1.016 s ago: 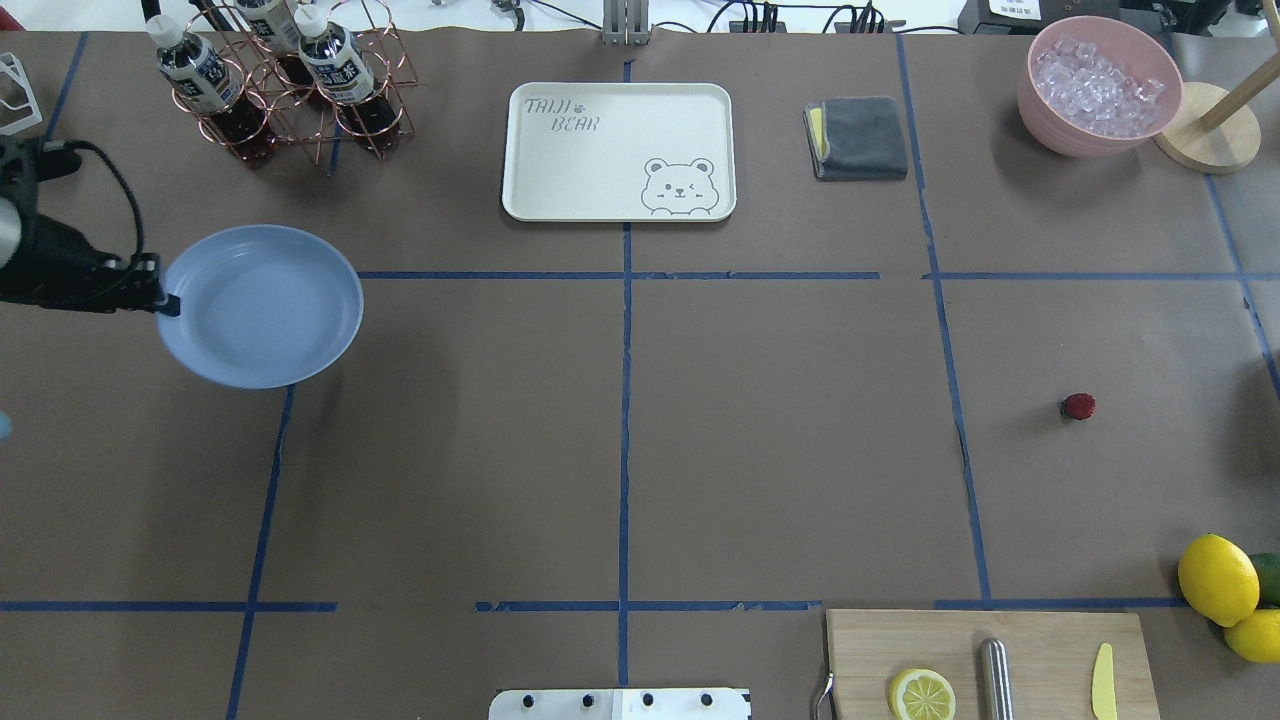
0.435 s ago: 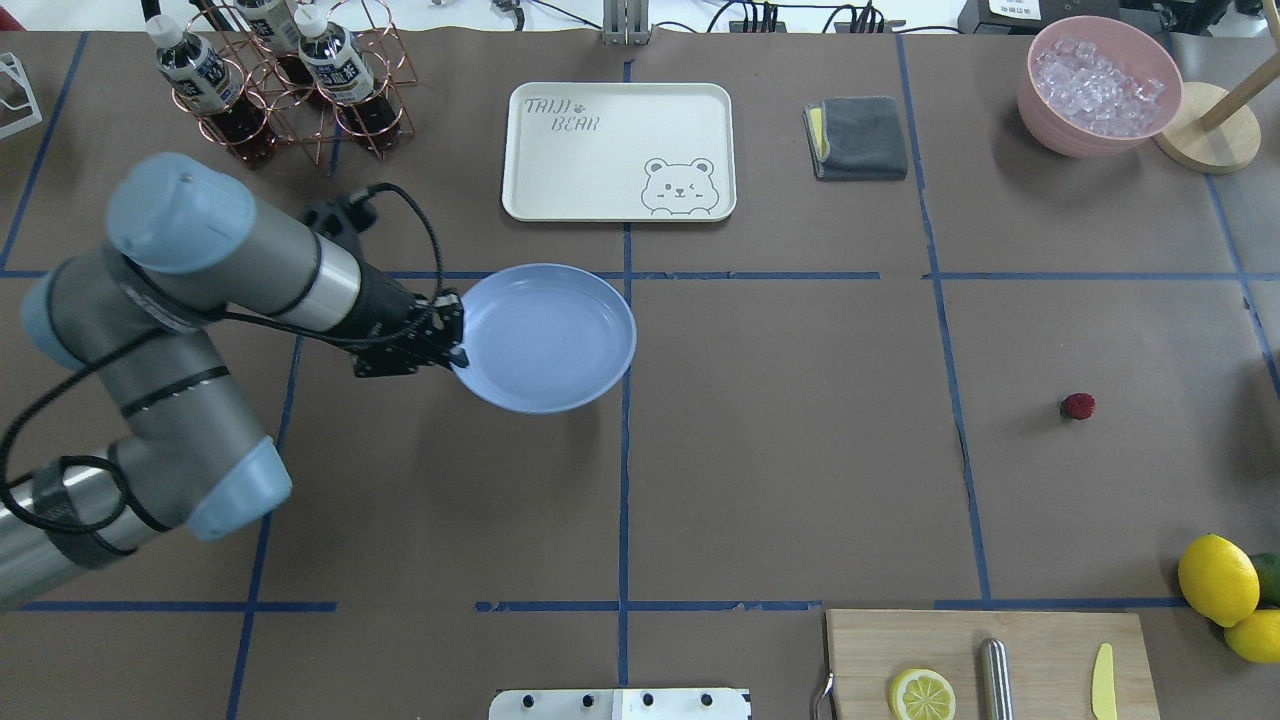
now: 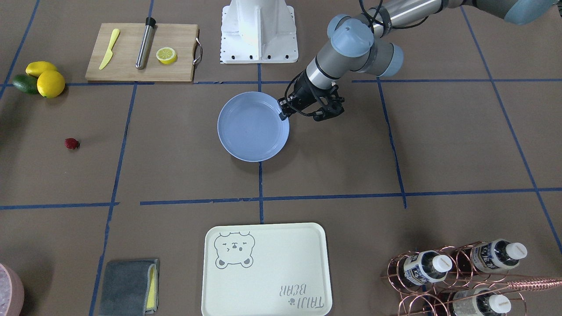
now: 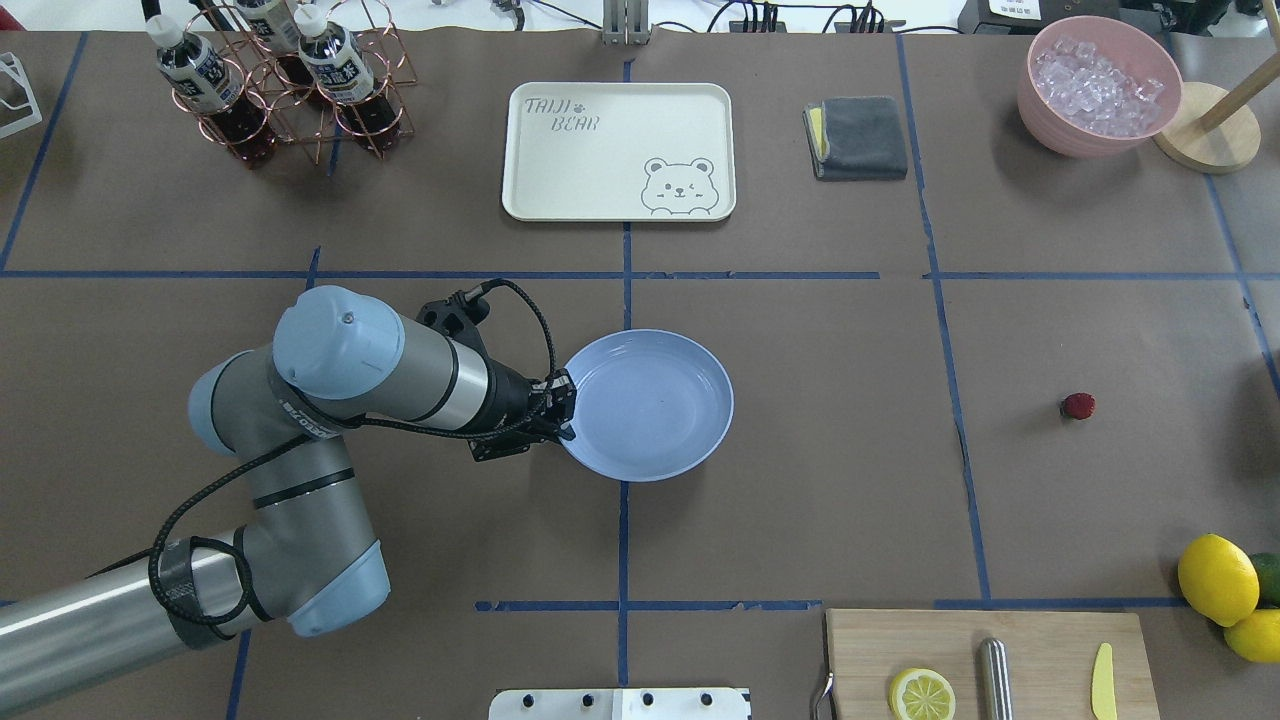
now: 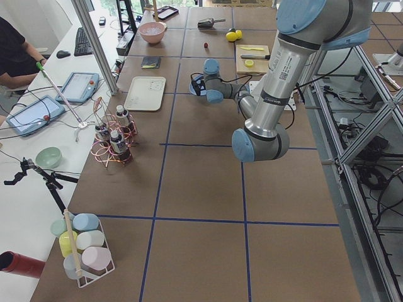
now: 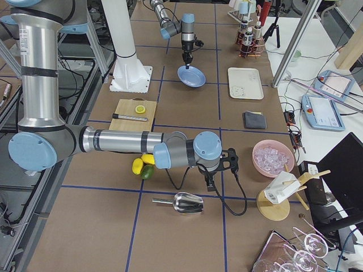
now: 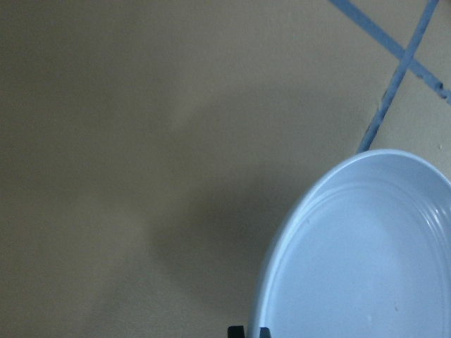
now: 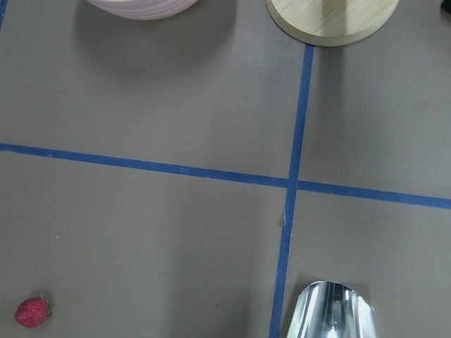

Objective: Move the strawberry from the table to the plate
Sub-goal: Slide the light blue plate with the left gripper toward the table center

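Note:
The small dark red strawberry (image 4: 1078, 406) lies alone on the brown table (image 4: 800, 520) at the right, also seen in the front-facing view (image 3: 71, 143) and at the lower left of the right wrist view (image 8: 33, 312). The light blue plate (image 4: 650, 405) is near the table's middle, empty. My left gripper (image 4: 563, 412) is shut on its left rim. In the left wrist view the plate (image 7: 359, 260) casts a shadow on the paper. My right gripper (image 6: 210, 181) shows only in the exterior right view, near the strawberry, and is wide open.
At the back stand a cream bear tray (image 4: 618, 150), a copper bottle rack (image 4: 290, 80), a grey cloth (image 4: 858, 138) and a pink bowl of ice (image 4: 1098, 85). A cutting board (image 4: 990, 665) and lemons (image 4: 1217, 578) sit front right. A metal scoop (image 8: 331, 310) lies by the right arm.
My left arm has carried the plate from the far left towards the middle of the table and nearer the robot. The strawberry has stayed where it was.

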`<state>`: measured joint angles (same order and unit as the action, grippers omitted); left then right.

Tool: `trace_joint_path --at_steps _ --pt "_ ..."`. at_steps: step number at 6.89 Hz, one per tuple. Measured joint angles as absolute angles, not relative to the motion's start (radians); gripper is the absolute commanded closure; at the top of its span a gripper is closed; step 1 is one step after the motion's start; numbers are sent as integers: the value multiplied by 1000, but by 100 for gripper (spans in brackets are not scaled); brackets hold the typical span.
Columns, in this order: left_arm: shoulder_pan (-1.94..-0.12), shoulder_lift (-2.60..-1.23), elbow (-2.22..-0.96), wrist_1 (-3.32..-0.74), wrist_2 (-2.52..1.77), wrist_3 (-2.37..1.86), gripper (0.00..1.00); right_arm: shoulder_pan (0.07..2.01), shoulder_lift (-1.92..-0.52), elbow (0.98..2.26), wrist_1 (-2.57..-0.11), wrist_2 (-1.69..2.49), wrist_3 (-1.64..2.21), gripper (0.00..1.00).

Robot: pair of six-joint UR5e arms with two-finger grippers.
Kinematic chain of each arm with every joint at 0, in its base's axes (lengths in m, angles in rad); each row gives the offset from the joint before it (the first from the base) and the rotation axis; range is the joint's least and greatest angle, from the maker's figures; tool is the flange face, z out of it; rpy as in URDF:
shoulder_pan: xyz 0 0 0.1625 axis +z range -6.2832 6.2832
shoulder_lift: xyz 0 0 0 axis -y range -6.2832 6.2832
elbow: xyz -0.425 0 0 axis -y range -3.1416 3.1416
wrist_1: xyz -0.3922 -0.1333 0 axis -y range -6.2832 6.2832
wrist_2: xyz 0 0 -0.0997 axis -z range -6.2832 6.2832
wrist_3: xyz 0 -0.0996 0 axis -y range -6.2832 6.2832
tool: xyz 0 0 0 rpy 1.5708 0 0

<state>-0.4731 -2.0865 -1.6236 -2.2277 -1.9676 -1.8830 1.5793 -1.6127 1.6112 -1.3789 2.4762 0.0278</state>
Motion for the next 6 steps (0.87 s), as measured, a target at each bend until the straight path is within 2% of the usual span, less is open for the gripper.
trace_joint_path --at_steps 6 --pt "-470 -2078 -1591 -2253 -1927 -1800 100 1547 -1611 1630 -1368 2479 135 0"
